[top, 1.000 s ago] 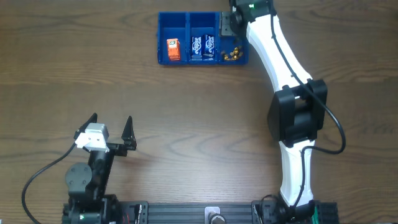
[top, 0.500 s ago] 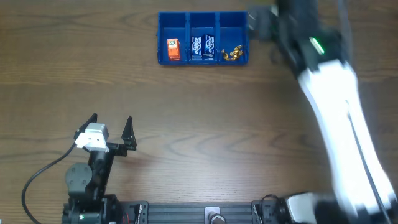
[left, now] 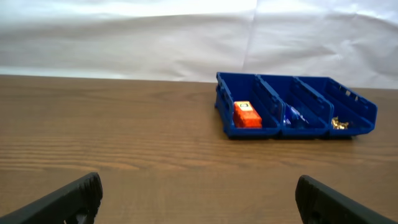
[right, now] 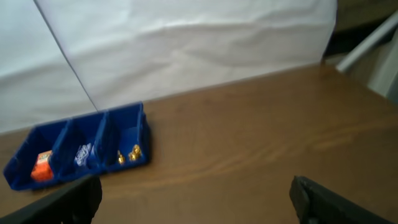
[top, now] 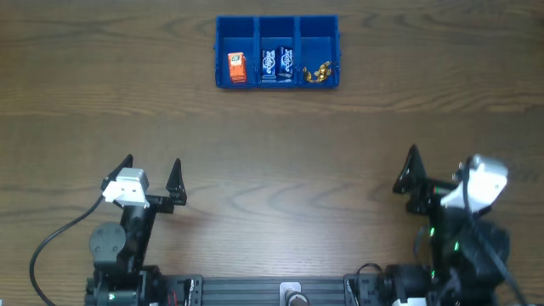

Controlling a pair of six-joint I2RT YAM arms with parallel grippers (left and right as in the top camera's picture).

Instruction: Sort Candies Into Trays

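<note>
We see the wooden surface (top: 272,136) carrying a blue three-compartment tray (top: 277,20). Well apart from the tray, our left gripper (top: 153,160) and right gripper (right: 196,183) sit with fingers spread, holding nothing. The tray's left compartment holds an orange candy (top: 237,68), the middle one blue-wrapped candies (top: 277,64), and the right one gold candies (top: 320,74).
</note>
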